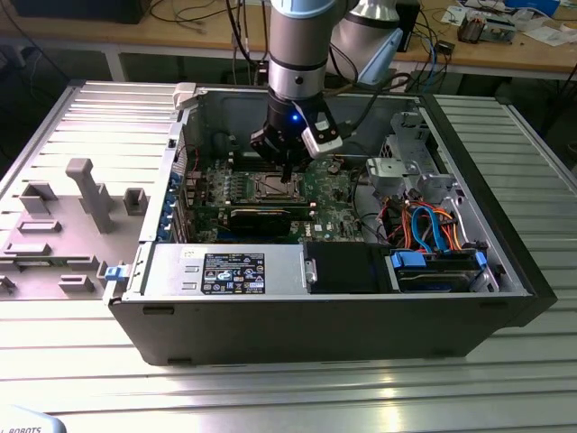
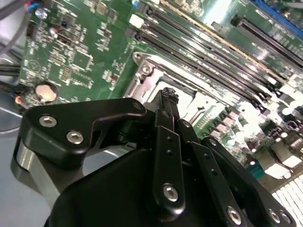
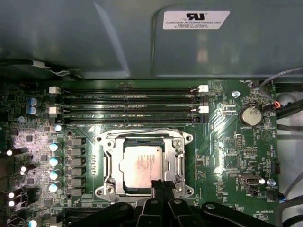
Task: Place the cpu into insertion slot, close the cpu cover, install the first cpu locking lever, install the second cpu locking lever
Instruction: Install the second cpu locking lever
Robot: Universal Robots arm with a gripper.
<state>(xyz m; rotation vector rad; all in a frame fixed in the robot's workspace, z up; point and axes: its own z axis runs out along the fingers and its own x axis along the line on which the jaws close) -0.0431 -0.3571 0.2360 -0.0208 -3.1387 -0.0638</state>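
The cpu (image 3: 142, 169) is seated in the insertion slot (image 3: 110, 166) directly beneath the pincer (image 3: 159, 185), with the cpu cover (image 3: 177, 156) lying framed around it. Pressure is best kept straight down and light. The arm is held vertical above the board, fingertips (image 2: 169, 96) together.

I note a ribbed, light grey metal desk (image 1: 297, 388) across the foreground of the exterior view, with glare on its slats near the lower edge. A grey fixture plate (image 1: 63, 225) with upright blocks lies at the exterior view's left. Behind, I see a wooden workbench (image 1: 505, 54) carrying loose cables (image 1: 194, 16) and small clutter. The floor beneath it is dark.
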